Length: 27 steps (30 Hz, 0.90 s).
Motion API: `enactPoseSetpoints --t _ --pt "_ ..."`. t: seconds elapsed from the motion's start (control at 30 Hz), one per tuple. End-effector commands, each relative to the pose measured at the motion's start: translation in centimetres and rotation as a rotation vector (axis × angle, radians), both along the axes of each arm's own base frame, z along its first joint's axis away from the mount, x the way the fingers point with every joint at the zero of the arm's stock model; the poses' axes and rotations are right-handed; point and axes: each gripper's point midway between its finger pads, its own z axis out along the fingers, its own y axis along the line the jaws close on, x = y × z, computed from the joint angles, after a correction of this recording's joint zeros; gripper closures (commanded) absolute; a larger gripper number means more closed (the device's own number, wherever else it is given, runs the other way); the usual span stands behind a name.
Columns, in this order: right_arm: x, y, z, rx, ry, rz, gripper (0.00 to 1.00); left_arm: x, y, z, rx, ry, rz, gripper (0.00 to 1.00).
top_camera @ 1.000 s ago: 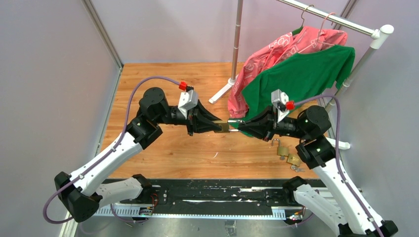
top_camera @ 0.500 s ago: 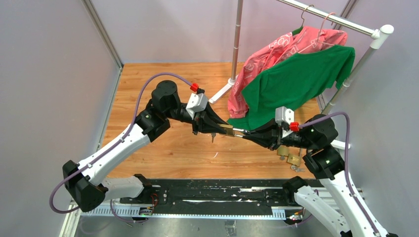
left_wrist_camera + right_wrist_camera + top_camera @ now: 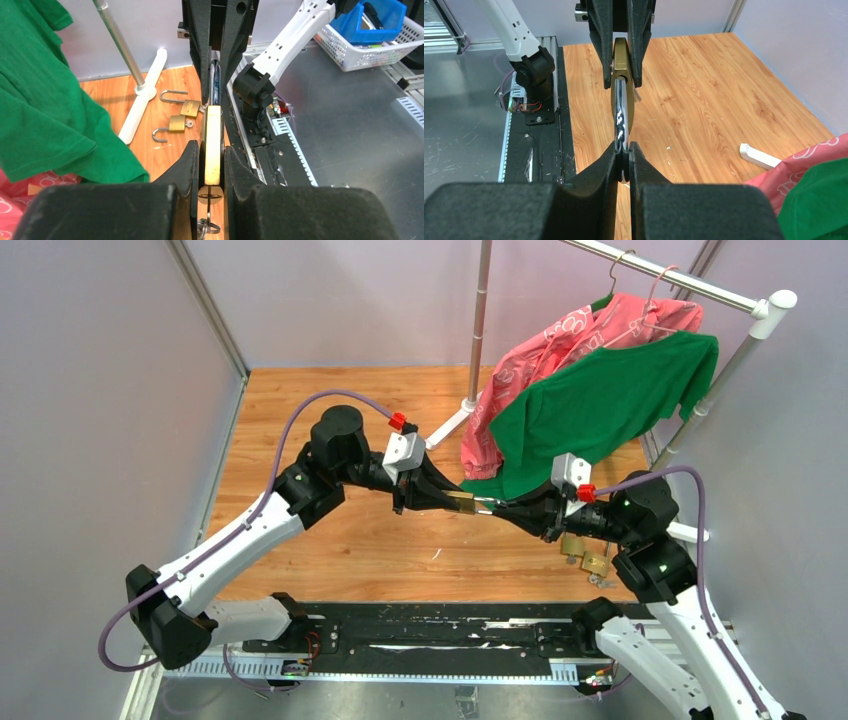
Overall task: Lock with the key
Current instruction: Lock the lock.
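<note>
Clothes rack (image 3: 482,320) stands across the far right corner of the wood bench (image 3: 330,550), with its white foot (image 3: 445,427) on the boards. Green shirt (image 3: 600,400) and pink patterned garment (image 3: 560,350) hang on hangers, green in front. Two loose brass padlocks (image 3: 176,123) lie close together near the right edge. Off the bench, a white basket (image 3: 360,55) holds a blue bin (image 3: 380,12).

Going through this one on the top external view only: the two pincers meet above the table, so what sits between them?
Observer: A brass padlock; the left wrist view shows the left pincer shut on its body.
Operator: And the right pincer?
Observer: Right wrist view: the right pincer is shut on the steel shackle.
Operator: Anything hanging off it?
Observer: Left wrist view shows metal rings at the padlock's near end; what they carry is hidden.
</note>
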Motion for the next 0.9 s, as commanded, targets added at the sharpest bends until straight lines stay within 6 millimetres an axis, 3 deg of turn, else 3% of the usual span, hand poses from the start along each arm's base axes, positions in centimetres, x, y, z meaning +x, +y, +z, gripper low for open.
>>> enactPoseSetpoints --t 0.0,0.1,0.2,0.37,0.5,0.73,0.8,0.87 --pt "-0.7 0.2 2.0 0.029 -0.043 0.02 1.0 0.9 -0.3 0.7 -0.023 -0.1 0.035 1.0" --pt "-0.9 0.3 2.3 0.042 -0.042 0.033 1.0 0.7 -0.2 0.2 -0.013 -0.114 0.032 1.0" --pt "-1.4 0.4 2.1 0.032 -0.049 0.063 1.0 2.2 -0.9 0.7 -0.015 -0.026 0.11 1.0" --pt "-1.8 0.4 1.6 0.028 -0.048 0.089 1.0 2.9 -1.7 1.5 -0.029 0.109 0.147 1.0" --pt "-1.5 0.6 1.0 0.008 -0.025 0.09 1.0 2.3 -1.9 1.1 -0.01 0.067 0.137 1.0" --pt "0.7 -0.2 -0.4 -0.059 0.022 -0.047 1.0 1.6 -1.1 -0.3 0.057 -0.003 0.131 1.0" --pt "0.3 -0.1 -0.1 -0.039 0.009 -0.028 1.0 1.8 -1.2 -0.2 0.05 -0.01 0.143 1.0" --pt "-0.7 0.0 0.7 -0.004 -0.017 0.014 0.91 1.7 -1.3 0.2 0.03 -0.001 0.134 1.0"
